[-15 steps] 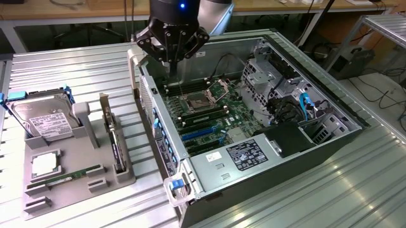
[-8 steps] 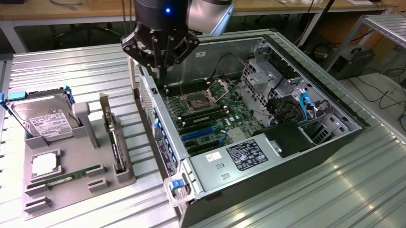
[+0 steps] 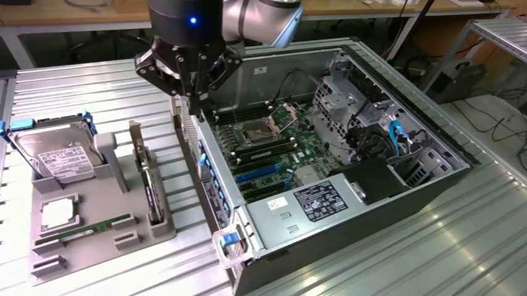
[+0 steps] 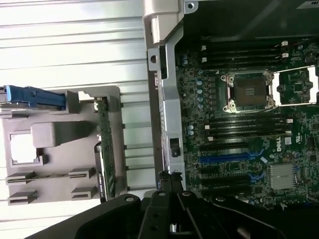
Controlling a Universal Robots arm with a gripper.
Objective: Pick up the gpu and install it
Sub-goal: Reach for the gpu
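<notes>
The black robot gripper [image 3: 197, 97] hangs above the rear wall of the open black computer case [image 3: 416, 206], its fingers [image 4: 172, 181] closed together on nothing. The thin green gpu card [image 3: 150, 179] stands on edge in the grey plastic holder [image 3: 99, 231], just beside the case on the slatted metal desk [image 3: 91, 92].

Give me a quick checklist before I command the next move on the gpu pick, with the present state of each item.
1. gpu standing on edge in the grey tray: ok.
2. Gripper lined up over the gpu: not ok; it hangs above the edge of the computer case, beside the tray.
3. gpu in the gripper: not ok; the card sits in the tray.
4. Blue expansion slots free of cards: ok.
5. Case side open, motherboard exposed: ok.
6. Hard drive apart from the gpu: ok.
</notes>
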